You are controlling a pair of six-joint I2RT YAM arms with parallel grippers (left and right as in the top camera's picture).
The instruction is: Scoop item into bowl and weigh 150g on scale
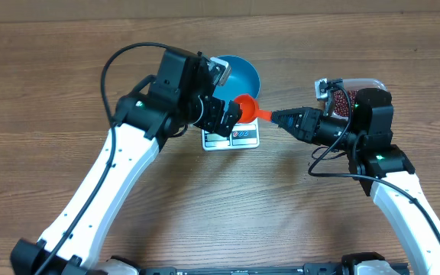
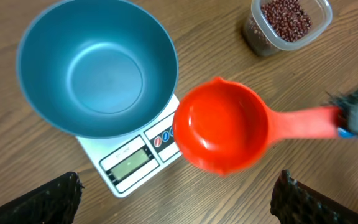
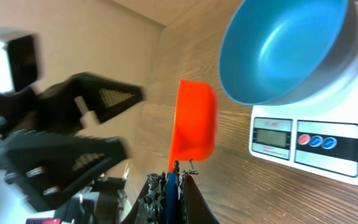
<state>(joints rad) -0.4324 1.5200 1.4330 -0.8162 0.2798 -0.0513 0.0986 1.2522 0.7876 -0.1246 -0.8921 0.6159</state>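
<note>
one scoop (image 2: 221,126) clamped in right claw (image 1: 283,118), beside bowl (image 2: 98,68) on scale (image 2: 132,163), left claw (image 1: 228,116) wide open, empty

White arm links (image 1: 90,191), black joints (image 1: 153,107), black cables (image 1: 117,53)

Matt wood-grain worktop (image 2: 23,158). Smooth, satin-sheened blue bowl (image 2: 98,68). Glossy orange-red plastic scoop (image 2: 222,127). Smooth white plastic scale (image 2: 114,180). Clear plastic tub (image 2: 257,38) holding matt dark beans (image 2: 288,15).
</note>
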